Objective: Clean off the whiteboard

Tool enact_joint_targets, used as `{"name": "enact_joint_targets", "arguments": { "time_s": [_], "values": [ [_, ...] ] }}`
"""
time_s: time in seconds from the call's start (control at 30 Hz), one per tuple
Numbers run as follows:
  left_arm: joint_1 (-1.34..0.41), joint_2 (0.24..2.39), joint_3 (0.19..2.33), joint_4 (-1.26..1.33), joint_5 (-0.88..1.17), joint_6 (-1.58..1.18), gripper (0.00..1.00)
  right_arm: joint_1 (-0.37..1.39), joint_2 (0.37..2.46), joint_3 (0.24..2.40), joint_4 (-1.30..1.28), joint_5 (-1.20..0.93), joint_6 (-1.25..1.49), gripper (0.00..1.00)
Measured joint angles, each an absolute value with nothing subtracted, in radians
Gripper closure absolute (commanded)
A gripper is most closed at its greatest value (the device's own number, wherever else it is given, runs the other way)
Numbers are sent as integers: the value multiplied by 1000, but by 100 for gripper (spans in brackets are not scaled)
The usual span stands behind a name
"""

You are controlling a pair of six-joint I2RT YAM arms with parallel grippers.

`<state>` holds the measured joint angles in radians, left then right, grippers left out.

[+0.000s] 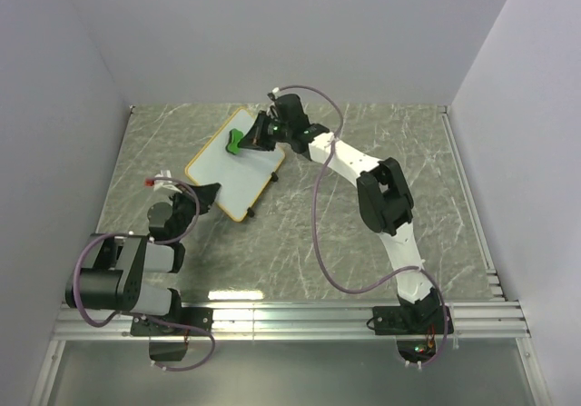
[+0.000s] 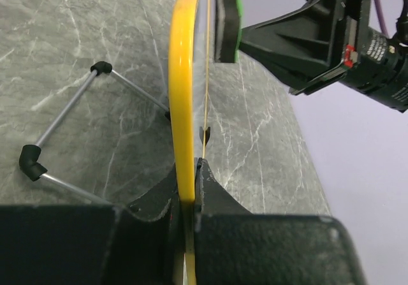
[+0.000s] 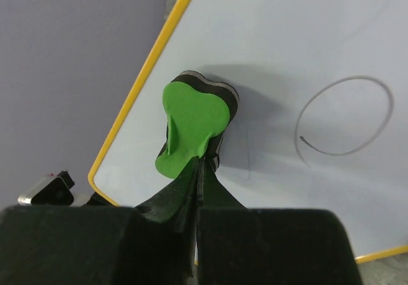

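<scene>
On veined grey table [image 1: 272,242] | left hand [image 2: 191,170] clamps whiteboard [image 1: 231,174], yellow rim | right hand [image 3: 199,167] grips green eraser [image 3: 191,122]

Free to pass along right edge and near-right corner of grey marble tabletop [image 1: 454,206]. Blocked toward far-left corner by tilted yellow-framed whiteboard [image 1: 231,172], green bow-tie-shaped eraser [image 1: 235,140] at its face.

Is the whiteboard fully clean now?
No, a drawn circle shows on the whiteboard, right of the green eraser held by the right gripper.
</scene>
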<state>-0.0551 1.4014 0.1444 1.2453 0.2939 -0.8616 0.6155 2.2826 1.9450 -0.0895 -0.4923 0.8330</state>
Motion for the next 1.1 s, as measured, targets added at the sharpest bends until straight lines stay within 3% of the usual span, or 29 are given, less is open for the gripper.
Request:
{"name": "enact_joint_targets", "arguments": {
  "time_s": [0.43, 0.8, 1.1],
  "values": [
    [-51, 1419, 167, 1235, 317, -832, 99, 635, 2361, 2067, -124, -463, 846, 100],
    [-41, 1439, 186, 1227, 335, -828, 99, 634, 2212, 1629, -50, -444, 825, 100],
    [-41, 1445, 205, 1219, 350, -815, 99, 649, 2192, 1638, -117, -405, 764, 97]
  ]
}}
